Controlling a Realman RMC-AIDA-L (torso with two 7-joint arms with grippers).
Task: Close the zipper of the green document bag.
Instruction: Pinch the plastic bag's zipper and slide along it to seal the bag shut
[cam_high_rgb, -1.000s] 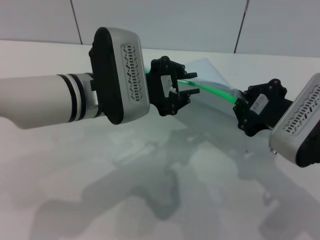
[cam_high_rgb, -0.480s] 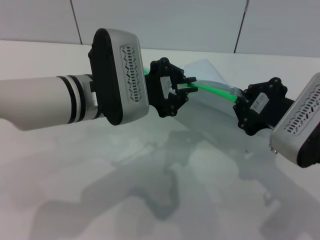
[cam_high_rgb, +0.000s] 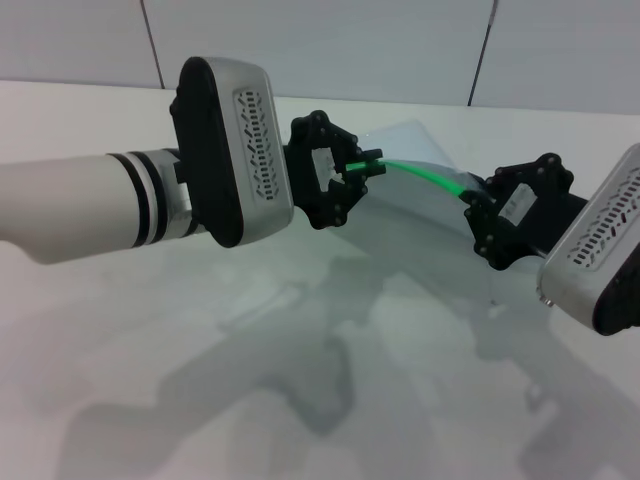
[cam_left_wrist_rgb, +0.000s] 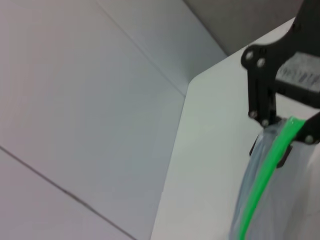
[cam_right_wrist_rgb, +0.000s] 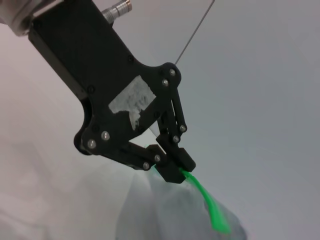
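The green document bag (cam_high_rgb: 415, 195) hangs in the air between both arms, translucent and pale, with the zipper (cam_high_rgb: 430, 178) as a bright green strip along its upper edge. My left gripper (cam_high_rgb: 366, 163) is shut on the zipper near the bag's left part. In the right wrist view the left gripper (cam_right_wrist_rgb: 175, 171) pinches the green zipper (cam_right_wrist_rgb: 209, 206) above the bag (cam_right_wrist_rgb: 165, 215). My right gripper (cam_high_rgb: 472, 208) is shut on the zipper's right end. The left wrist view shows the right gripper (cam_left_wrist_rgb: 289, 126) clamped on the zipper (cam_left_wrist_rgb: 264, 172). The slider is hidden.
The white table (cam_high_rgb: 300, 350) lies below the bag, with the arms' shadows on it. A pale panelled wall (cam_high_rgb: 330, 50) runs behind the table's far edge. My bulky left forearm (cam_high_rgb: 90, 205) reaches in from the left side.
The left gripper's fingers, spread around the strip a second ago, have shut on the zipper and shifted slightly left. The right gripper has stayed in place.
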